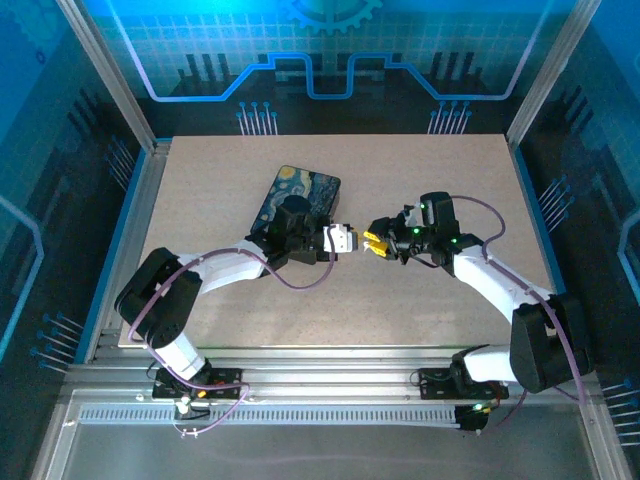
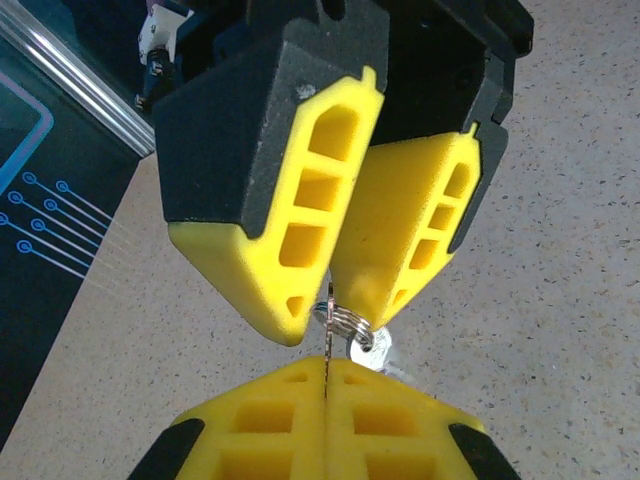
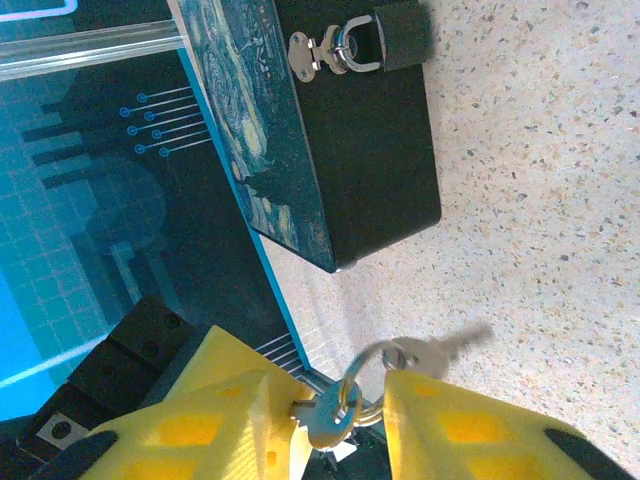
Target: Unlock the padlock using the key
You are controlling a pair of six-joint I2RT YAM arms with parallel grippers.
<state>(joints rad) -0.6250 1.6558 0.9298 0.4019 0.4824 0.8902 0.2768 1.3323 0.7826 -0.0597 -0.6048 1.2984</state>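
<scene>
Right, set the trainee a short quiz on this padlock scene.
1. True or false: the padlock hangs from the hasp of the painted box.
2. Which pincer is shut on the key? A: left pincer. B: right pincer. C: neither.
3. What is the key threaded on?
Key: 1 true; 2 A; 3 a key ring.
</scene>
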